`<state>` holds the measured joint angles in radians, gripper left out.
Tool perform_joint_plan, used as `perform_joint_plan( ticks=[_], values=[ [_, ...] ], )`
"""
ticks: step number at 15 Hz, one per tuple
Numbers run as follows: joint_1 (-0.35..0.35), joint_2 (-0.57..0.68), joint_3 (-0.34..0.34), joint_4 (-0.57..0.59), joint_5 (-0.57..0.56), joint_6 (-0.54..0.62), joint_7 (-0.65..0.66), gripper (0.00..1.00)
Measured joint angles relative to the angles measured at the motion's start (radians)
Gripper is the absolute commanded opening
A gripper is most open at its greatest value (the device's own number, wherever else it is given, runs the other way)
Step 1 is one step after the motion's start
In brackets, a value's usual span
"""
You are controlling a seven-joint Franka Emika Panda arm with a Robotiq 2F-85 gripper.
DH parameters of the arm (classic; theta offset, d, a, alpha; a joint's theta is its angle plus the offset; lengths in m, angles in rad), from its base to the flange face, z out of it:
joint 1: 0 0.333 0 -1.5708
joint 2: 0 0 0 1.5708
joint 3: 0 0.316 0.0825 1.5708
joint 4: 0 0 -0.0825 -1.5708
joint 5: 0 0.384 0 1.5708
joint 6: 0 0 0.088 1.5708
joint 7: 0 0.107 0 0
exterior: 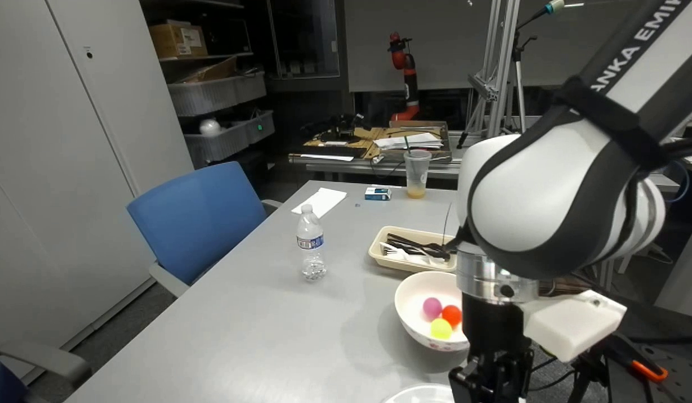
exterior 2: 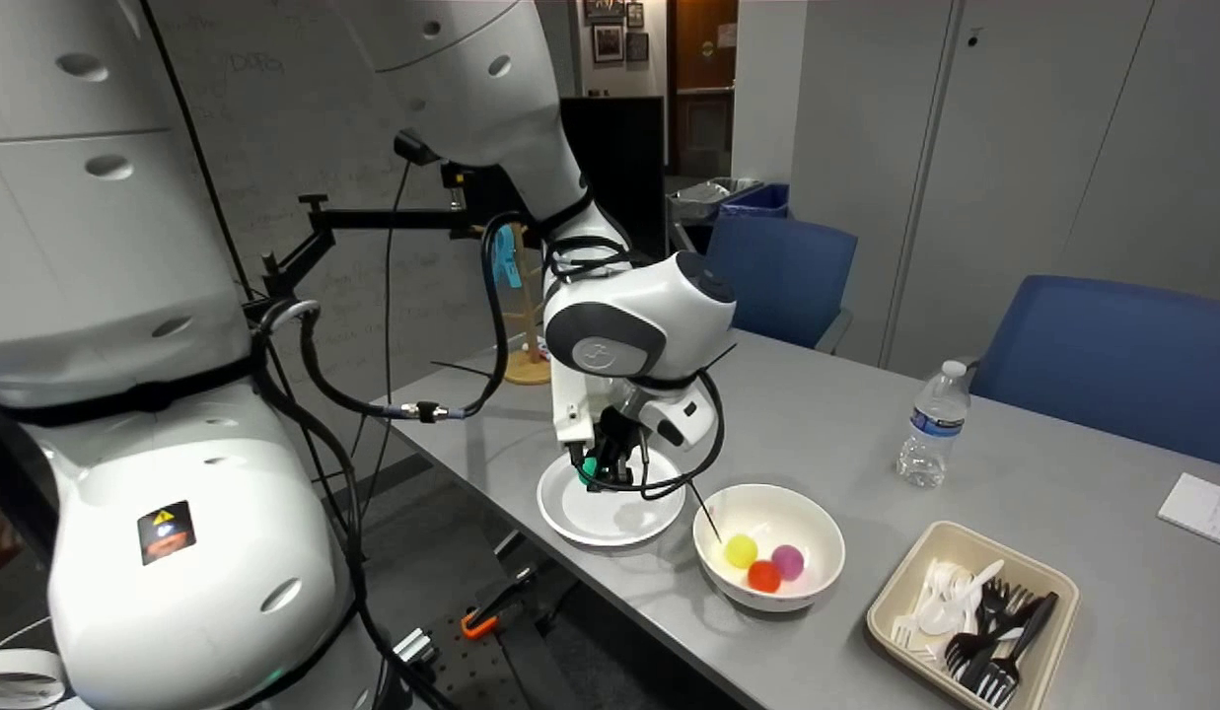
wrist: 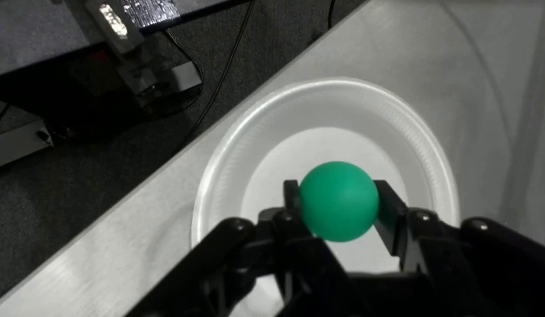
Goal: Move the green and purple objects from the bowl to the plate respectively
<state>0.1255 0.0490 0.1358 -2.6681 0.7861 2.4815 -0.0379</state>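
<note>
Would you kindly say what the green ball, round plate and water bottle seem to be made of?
Green ball: probably plastic, smooth, mostly matte; soft, even shading.
Round plate: perhaps plastic or foam, faintly glossy; fine ribs inside its rim.
Water bottle: likely plastic, glossy; see-through with bright glints.

My pincer (wrist: 339, 200) was black, and my arm (exterior: 533, 184) white and dark grey with white lettering (exterior: 615, 73). I saw a solid green ball (wrist: 337, 196), a pinkish-purple ball (exterior 2: 788, 562), an orange-red ball (exterior 2: 763, 576) and a bright yellow ball (exterior 2: 741, 551). The plate (wrist: 323, 103) was plain white; the bowl (exterior: 417, 295) was white too, with small reddish markings (exterior: 443, 346) outside. My worktop (exterior: 256, 336) was grey, the tray (exterior 2: 910, 577) beige, its cutlery (exterior 2: 994, 639) black and white, the bottle (exterior 2: 923, 461) clear with a blue-and-white label (exterior 2: 936, 424), the chairs (exterior 2: 1112, 365) blue, the cabinet doors (exterior: 60, 168) pale grey.
</note>
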Motion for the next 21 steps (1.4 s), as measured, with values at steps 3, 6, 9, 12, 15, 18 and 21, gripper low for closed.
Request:
perform_joint_plan(
  ticks=[3,6,9,12,15,18,21],
  values=[
    [0.020,0.050,0.030,-0.012,0.073,0.114,-0.008,0.18],
    [0.034,0.097,0.063,-0.010,0.170,0.257,-0.038,0.18],
    [0.039,0.130,0.096,-0.002,0.273,0.369,-0.087,0.18],
    [0.039,0.150,0.126,0.010,0.360,0.452,-0.138,0.76],
    [0.039,0.154,0.150,0.024,0.438,0.522,-0.198,0.98],
    [0.039,0.153,0.165,0.041,0.503,0.568,-0.261,1.00],
    [0.039,0.153,0.167,0.049,0.520,0.590,-0.306,1.00]
  ],
)
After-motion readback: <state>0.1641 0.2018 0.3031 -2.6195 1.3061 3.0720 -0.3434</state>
